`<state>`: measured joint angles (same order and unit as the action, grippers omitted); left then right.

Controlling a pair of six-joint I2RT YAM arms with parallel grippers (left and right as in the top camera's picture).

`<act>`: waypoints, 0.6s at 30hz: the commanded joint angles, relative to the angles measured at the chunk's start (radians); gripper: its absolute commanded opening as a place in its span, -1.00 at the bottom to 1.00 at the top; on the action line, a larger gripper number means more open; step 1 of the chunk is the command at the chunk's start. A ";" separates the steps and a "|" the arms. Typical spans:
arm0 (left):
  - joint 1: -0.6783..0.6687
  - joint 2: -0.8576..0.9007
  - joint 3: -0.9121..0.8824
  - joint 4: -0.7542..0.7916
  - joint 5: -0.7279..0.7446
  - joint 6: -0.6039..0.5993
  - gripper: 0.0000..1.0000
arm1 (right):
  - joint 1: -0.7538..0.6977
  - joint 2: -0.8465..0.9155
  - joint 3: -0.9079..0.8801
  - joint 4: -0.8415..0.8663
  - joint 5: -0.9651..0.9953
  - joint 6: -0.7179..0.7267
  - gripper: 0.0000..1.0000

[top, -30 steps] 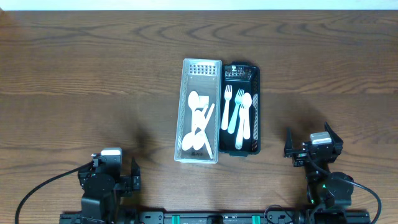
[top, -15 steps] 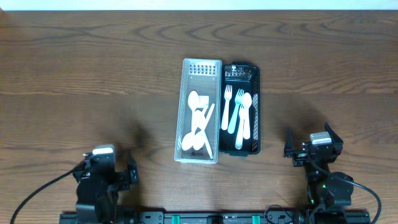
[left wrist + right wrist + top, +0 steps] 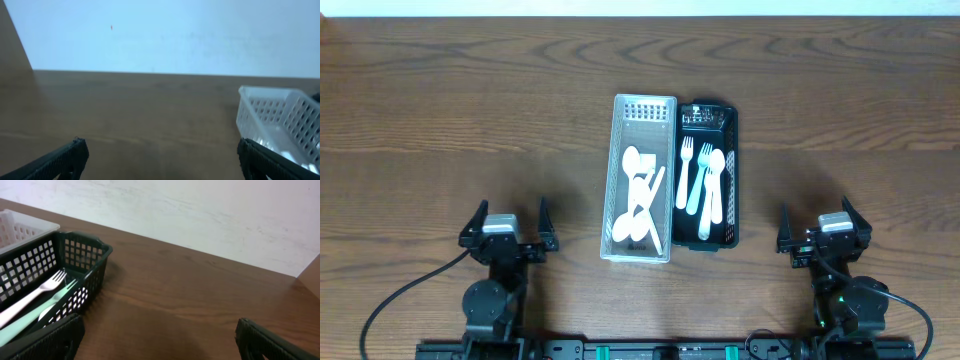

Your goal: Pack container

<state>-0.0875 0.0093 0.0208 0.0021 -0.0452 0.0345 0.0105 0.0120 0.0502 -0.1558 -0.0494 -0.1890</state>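
Observation:
A white perforated basket holding white plastic spoons stands at the table's middle; its corner shows in the left wrist view. A black basket beside it on the right holds white and pale green forks and a spoon; it also shows in the right wrist view with a fork. My left gripper is open and empty near the front edge, left of the baskets. My right gripper is open and empty at the front right.
The brown wooden table spans the whole view. A pale wall lies beyond its far edge. Cables run from both arm bases at the front.
My left arm has swung up and turned up from the table to level, its fingers now spread wide and pointing forward. The right arm and both baskets have not moved.

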 commanded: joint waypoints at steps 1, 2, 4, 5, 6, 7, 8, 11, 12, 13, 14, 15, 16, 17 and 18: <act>0.003 -0.008 -0.016 -0.019 0.020 0.013 0.96 | -0.004 -0.006 -0.007 0.003 0.004 -0.007 0.99; 0.003 -0.007 -0.016 -0.051 0.019 0.013 0.96 | -0.004 -0.006 -0.007 0.003 0.004 -0.007 0.98; 0.003 -0.004 -0.016 -0.072 0.019 0.014 0.96 | -0.004 -0.006 -0.007 0.003 0.004 -0.007 0.99; 0.003 -0.003 -0.016 -0.073 0.019 0.014 0.96 | -0.004 -0.006 -0.007 0.003 0.004 -0.007 0.99; 0.003 -0.002 -0.016 -0.073 0.019 0.014 0.96 | -0.003 -0.006 -0.007 0.003 0.004 -0.007 0.98; 0.003 0.000 -0.016 -0.073 0.019 0.014 0.96 | -0.004 -0.006 -0.007 0.003 0.004 -0.007 0.98; 0.003 0.002 -0.016 -0.073 0.019 0.014 0.96 | -0.004 -0.006 -0.007 0.003 0.004 -0.007 0.98; 0.003 0.010 -0.016 -0.073 0.019 0.014 0.96 | -0.004 -0.006 -0.007 0.003 0.004 -0.007 0.98; 0.003 0.013 -0.016 -0.073 0.019 0.014 0.96 | -0.003 -0.006 -0.007 0.003 0.004 -0.007 0.99; 0.003 0.016 -0.016 -0.073 0.019 0.014 0.96 | -0.003 -0.006 -0.007 0.003 0.004 -0.007 0.98; 0.003 0.016 -0.016 -0.073 0.019 0.014 0.96 | -0.003 -0.006 -0.007 0.003 0.004 -0.007 0.99; 0.003 0.016 -0.016 -0.073 0.019 0.014 0.96 | -0.004 -0.006 -0.007 0.003 0.004 -0.007 0.99; 0.003 0.016 -0.016 -0.073 0.019 0.014 0.96 | -0.004 -0.006 -0.007 0.003 0.004 -0.007 0.98; 0.003 0.016 -0.016 -0.073 0.019 0.014 0.96 | -0.004 -0.006 -0.007 0.003 0.004 -0.007 0.99; 0.003 0.016 -0.016 -0.073 0.019 0.014 0.96 | -0.004 -0.006 -0.007 0.003 0.004 -0.007 0.99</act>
<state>-0.0875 0.0227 0.0216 -0.0265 -0.0216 0.0345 0.0105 0.0120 0.0498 -0.1558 -0.0494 -0.1890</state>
